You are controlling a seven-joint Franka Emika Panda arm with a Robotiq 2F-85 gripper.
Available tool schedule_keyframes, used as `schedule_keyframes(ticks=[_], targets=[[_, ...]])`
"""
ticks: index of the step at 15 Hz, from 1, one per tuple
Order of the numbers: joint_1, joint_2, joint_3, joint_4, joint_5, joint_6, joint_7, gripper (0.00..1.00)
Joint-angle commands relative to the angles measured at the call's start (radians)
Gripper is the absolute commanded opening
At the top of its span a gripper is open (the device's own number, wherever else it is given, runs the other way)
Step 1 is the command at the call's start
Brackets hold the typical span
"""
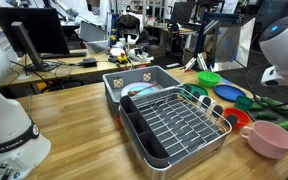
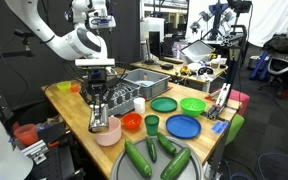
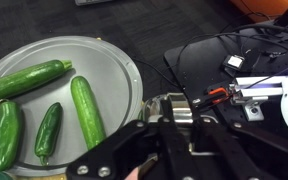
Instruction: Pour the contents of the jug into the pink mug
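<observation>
Wooden table (image 2: pixel 64 100), near left: gripper (image 2: pixel 97 104) clamped shut on jug (image 2: pixel 100 122) by pink mug (image 2: pixel 110 136); pouring next needs a steady tilt.

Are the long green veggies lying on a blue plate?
No, the four green vegetables lie on a round grey plate, as the wrist view shows.

Jug (image 3: pixel 176 106) mostly behind the fingers (image 3: pixel 119 155); grey plate (image 3: pixel 104 55) cropped at the left edge.
</observation>
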Motion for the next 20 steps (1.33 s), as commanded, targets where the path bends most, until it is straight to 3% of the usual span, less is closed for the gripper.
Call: schedule_keyframes(ticks=[1, 12, 20], targets=[[-0.004, 0.080, 0.026, 0.078, -0.017, -0.064, -0.004, 0.04], [0.013, 0.243, 0.086, 0.233, -0.038, -0.298, -0.008, 0.04], [0.018, 0.336, 0.099, 0.319, -0.128, -0.412, 0.005, 0.04]])
